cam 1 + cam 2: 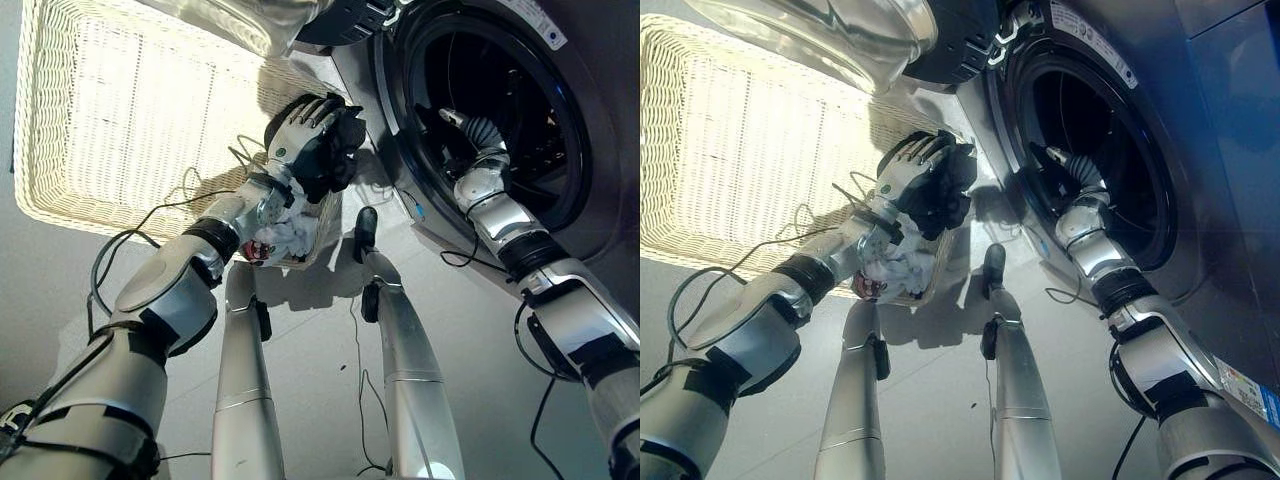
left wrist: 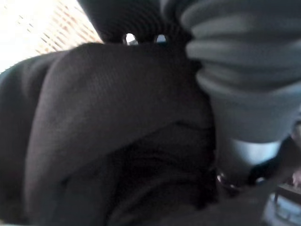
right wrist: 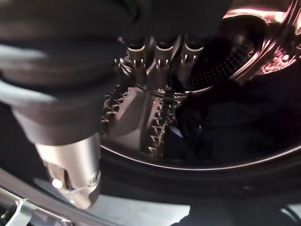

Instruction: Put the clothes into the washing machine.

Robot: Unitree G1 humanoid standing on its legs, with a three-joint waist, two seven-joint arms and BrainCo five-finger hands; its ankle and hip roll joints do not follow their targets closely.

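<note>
My left hand (image 1: 300, 125) is open against a black garment (image 1: 338, 158) at the near right corner of a large wicker basket (image 1: 322, 238). The dark cloth also bunches in the left wrist view as the black garment (image 2: 108, 122), against the palm. In the large basket lies a white cloth with red print (image 1: 280, 240). My right hand (image 1: 455, 118) reaches through the round opening of the washing machine (image 1: 590, 150). In the right wrist view its fingers (image 3: 157, 56) point straight into the drum and hold nothing. Dark clothes (image 3: 230, 122) lie in the drum below them.
A large, pale wicker basket (image 1: 100, 120) takes up the floor to the left. The washer's glass door (image 1: 240, 20) hangs open at the top, between the basket and the machine's opening. Grey floor stretches in front of the machine.
</note>
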